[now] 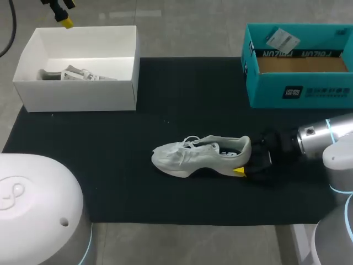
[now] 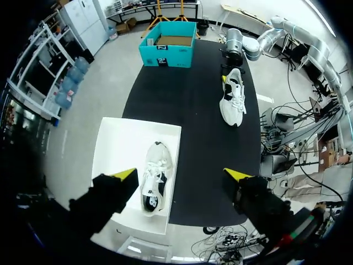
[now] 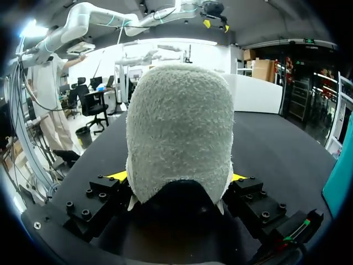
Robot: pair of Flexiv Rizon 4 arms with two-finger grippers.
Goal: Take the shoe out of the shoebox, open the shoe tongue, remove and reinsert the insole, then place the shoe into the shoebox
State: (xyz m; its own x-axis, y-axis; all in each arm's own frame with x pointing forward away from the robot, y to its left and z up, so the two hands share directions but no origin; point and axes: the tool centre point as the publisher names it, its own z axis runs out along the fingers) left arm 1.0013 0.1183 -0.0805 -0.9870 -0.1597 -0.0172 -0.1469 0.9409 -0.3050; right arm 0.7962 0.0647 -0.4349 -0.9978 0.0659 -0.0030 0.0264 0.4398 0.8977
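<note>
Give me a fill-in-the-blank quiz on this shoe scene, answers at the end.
The right gripper is shut on the ____ end of the shoe on the mat. A second shoe lies inside the ____ shoebox. The left gripper, above that shoebox, has its fingers ____.
Answers: heel; white; open.

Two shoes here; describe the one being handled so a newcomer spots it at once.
On the black mat, in front of the white box and the teal box, a pale shoe stands. Unlike the other shoe, inside the white box, its heel sits in the right claw.
</note>
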